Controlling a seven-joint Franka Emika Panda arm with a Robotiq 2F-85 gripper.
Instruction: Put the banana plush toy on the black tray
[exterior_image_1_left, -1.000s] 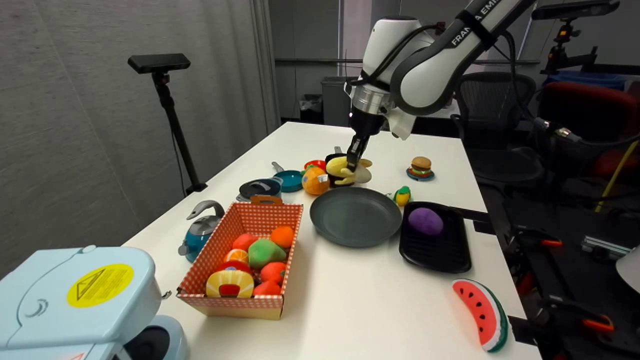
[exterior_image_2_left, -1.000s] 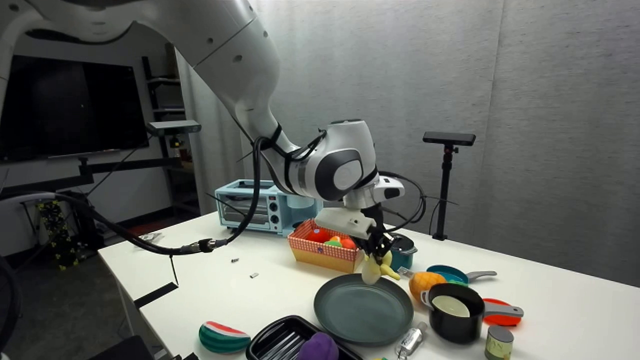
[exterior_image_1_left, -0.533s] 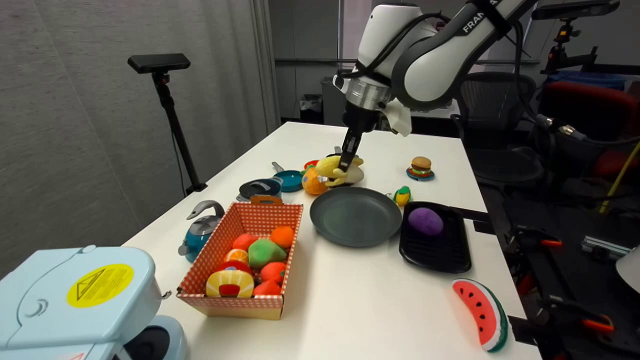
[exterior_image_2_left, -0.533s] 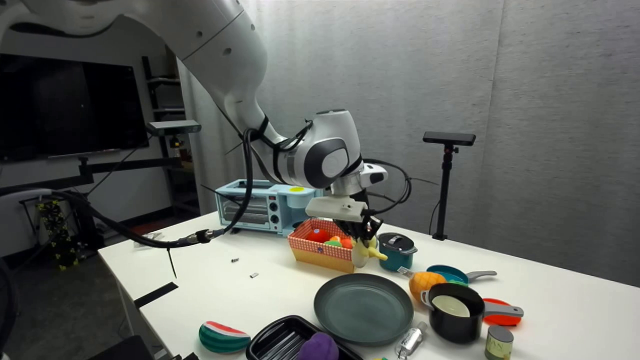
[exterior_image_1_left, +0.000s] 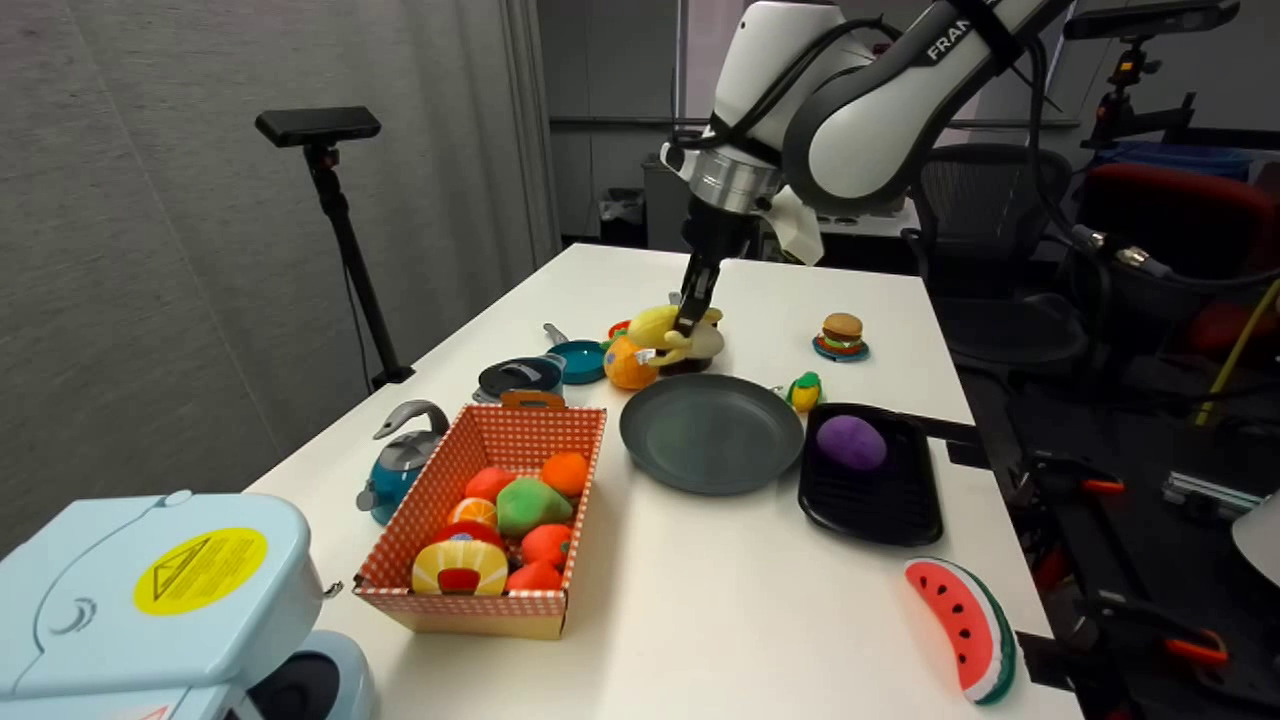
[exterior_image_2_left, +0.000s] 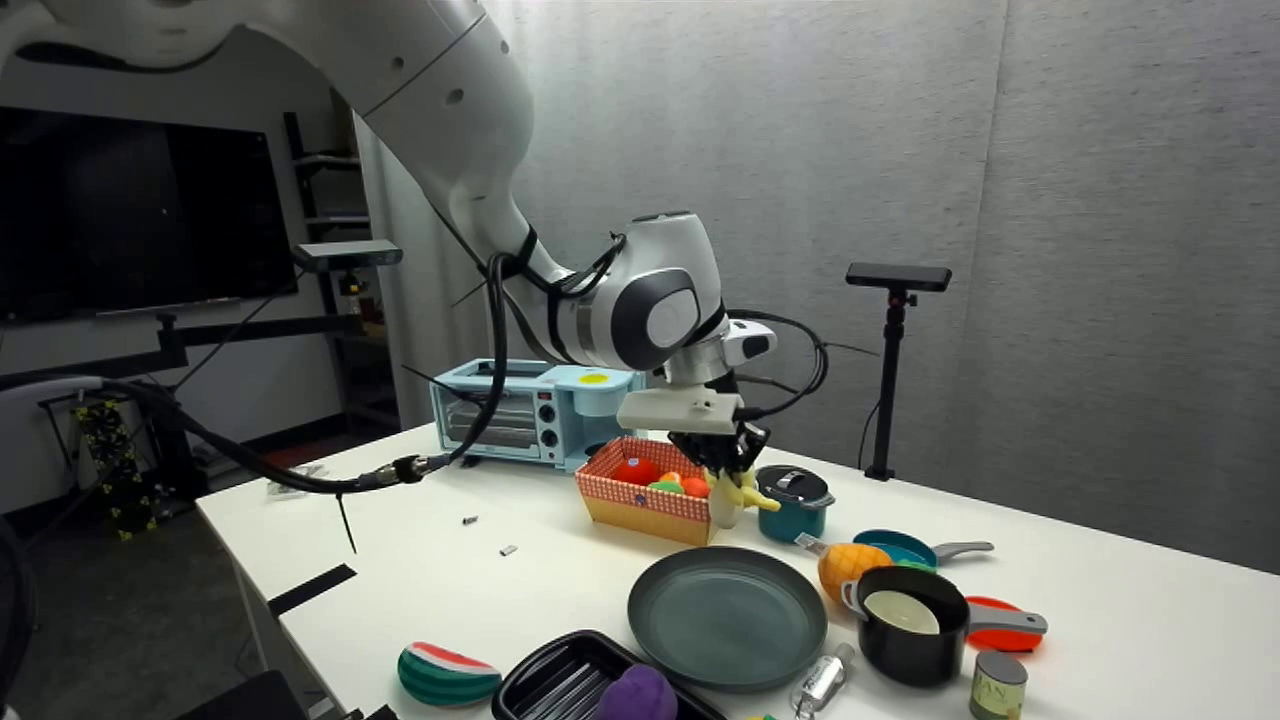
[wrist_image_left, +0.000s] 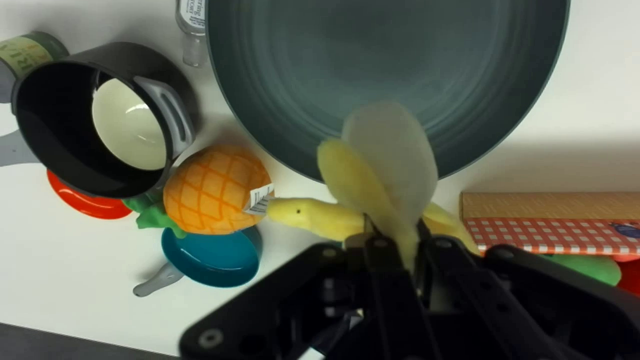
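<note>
Gry curtain hangs bhd wht tbl.

The arm is wht & fat, w/ round bends. It's got sm. dk spots & a thin dk line. There's a dk grey ring round a pale circle. Wht letters say FRAN, next to a blk strap. There's also a silver band & a chunky wht block. Blk cables loop off it, 1 w/ a metal plug. The gripper is blk, w/ round screws.
</note>
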